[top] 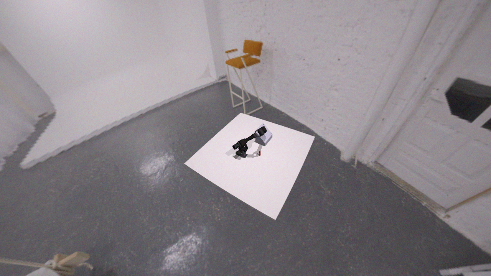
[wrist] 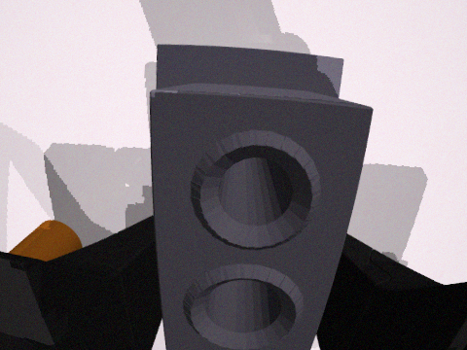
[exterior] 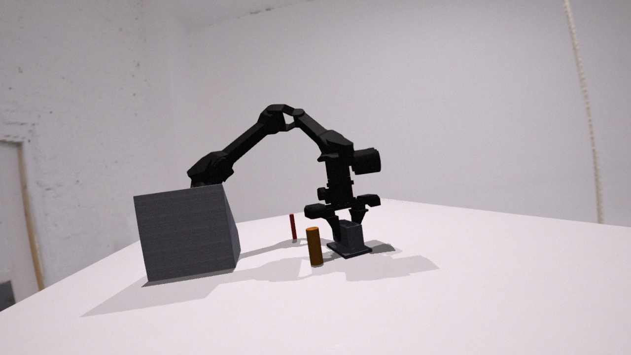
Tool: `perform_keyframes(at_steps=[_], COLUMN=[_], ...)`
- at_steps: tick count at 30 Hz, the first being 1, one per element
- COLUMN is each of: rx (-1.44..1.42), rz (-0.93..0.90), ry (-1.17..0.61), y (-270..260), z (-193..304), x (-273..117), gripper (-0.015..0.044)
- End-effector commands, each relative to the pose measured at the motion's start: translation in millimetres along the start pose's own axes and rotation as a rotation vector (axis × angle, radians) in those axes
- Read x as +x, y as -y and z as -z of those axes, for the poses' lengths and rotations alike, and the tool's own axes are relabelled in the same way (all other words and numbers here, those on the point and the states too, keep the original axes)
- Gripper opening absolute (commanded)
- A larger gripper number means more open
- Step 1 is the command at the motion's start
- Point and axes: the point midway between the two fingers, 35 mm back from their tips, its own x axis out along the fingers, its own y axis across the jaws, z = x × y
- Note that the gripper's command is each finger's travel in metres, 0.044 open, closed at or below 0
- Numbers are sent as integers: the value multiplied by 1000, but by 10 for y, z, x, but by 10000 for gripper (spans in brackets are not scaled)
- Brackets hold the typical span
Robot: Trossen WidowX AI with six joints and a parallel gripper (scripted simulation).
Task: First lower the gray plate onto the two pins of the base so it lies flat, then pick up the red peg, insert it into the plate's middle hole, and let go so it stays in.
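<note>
The gray plate [exterior: 354, 237] [wrist: 253, 112], a thick block, stands on the dark flat base [exterior: 348, 253] [wrist: 233, 65]. It looks flat with no gap visible; the base's pins are hidden. Two of the plate's round holes show in the wrist view. My gripper [exterior: 348, 226] [wrist: 242, 220] points down and is shut on the plate, one finger on each side. The red peg [top: 259, 153] [exterior: 292, 226] stands upright on the white surface, apart from the gripper, left of and behind the plate in the exterior view.
An orange cylinder [exterior: 314, 248] [wrist: 51, 243] stands upright close to the base, left of it in the exterior view. A large gray box [exterior: 185, 233] with a sloped side stands near the arm's mount. An orange chair [top: 243, 61] stands on the floor beyond the white sheet [top: 254, 181].
</note>
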Motion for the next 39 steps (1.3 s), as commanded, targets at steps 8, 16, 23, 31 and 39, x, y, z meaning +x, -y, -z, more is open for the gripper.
perform_keyframes(at_steps=[8,16,23,31,39], rx=[-1,0,5,5,563], rz=[-1,-1,-4,-4,-3], ry=[0,-4,-1,-1,-9], y=[-1,33,8,38,-20], z=[-2,22,16,46,-453], x=[-1,-233,-1189,-1189,-1250], gripper=[394,440,440,440,440])
